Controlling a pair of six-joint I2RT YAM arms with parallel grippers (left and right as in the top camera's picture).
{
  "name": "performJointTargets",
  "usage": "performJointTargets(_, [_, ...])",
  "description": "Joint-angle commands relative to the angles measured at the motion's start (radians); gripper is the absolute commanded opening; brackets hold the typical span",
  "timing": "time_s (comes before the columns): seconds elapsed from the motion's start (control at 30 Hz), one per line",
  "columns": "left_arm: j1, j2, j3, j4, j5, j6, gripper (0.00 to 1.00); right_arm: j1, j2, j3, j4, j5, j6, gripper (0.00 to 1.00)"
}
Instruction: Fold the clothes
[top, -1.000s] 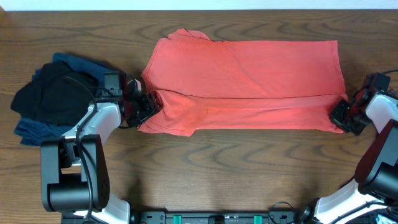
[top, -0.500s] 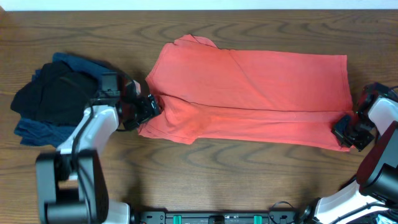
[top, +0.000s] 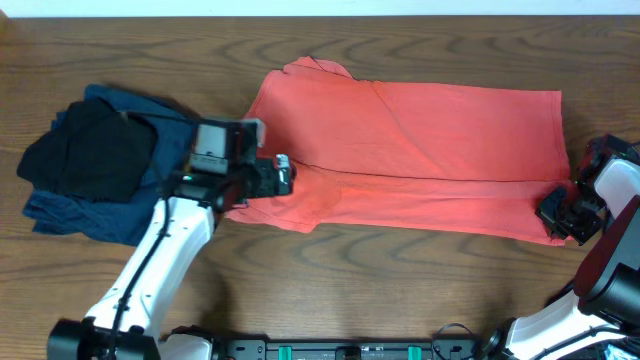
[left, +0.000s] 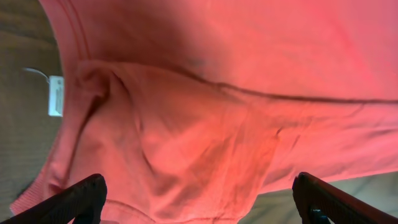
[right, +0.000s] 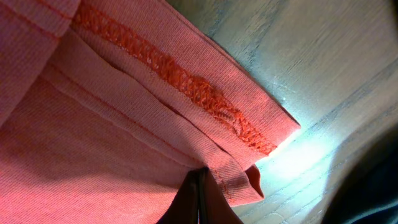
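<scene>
You're pinching the hem corner of the soft, light, floppy T-shirt (top: 430, 140) lying flat on the surface (top: 400, 290) with your right hand (top: 558, 213), while your left hand (top: 272, 180) is hovering spread open over the sleeve edge just beneath it, probably the best place to grab.

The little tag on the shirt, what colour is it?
White. The tag on the shirt shows best in the left wrist view.

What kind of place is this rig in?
Probably a robotics lab bench: wood-grain table, left arm and right arm at its edge, coral-red T-shirt laid out, dark clothes piled beside.
</scene>
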Motion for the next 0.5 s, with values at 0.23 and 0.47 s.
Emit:
performJointTargets(0.23, [-0.036,0.045,0.002,-0.14,-0.082,0.022,0.96,-0.011,-0.07,-0.033,0.051,-0.116,-0.051,0.04])
performJointTargets(0.47, [-0.064,0.064,0.002,-0.172,-0.082,0.052,0.95,-0.011,-0.138,-0.033,0.062,-0.148,-0.073,0.07])
